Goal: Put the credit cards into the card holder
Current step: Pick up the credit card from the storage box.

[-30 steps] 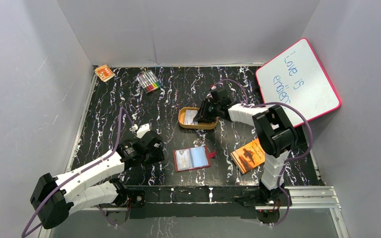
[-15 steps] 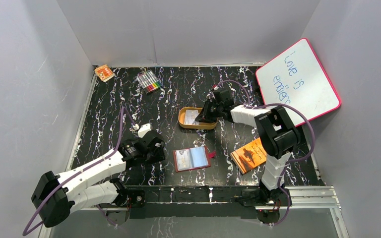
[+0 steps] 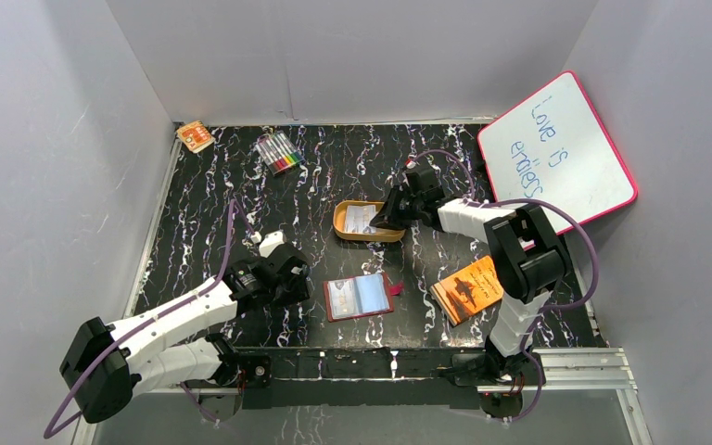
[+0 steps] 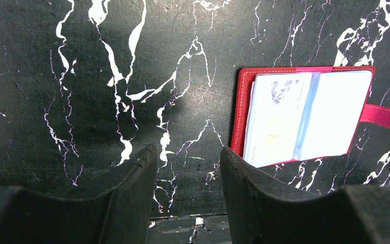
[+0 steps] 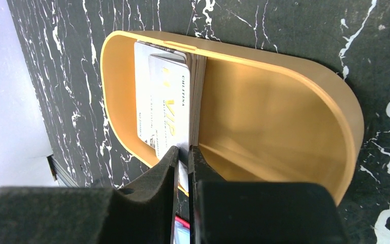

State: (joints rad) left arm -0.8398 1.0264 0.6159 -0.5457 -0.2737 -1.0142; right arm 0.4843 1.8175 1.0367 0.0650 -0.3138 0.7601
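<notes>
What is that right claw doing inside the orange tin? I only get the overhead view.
Observer: Right wrist view: the right gripper pinches the edge of the credit cards stacked at one end of the tin.
Visitor: Is the red wallet ready?
Observer: Left wrist view: the card holder lies open, a pale printed card in one pocket.
Visitor: And the left claw?
Observer: The left gripper hangs open and empty beside it, not touching.

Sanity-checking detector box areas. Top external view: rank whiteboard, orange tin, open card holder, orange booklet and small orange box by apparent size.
1. whiteboard: clearly largest.
2. orange tin, card holder, orange booklet: these look about alike, so not ranked.
3. small orange box: smallest.
</notes>
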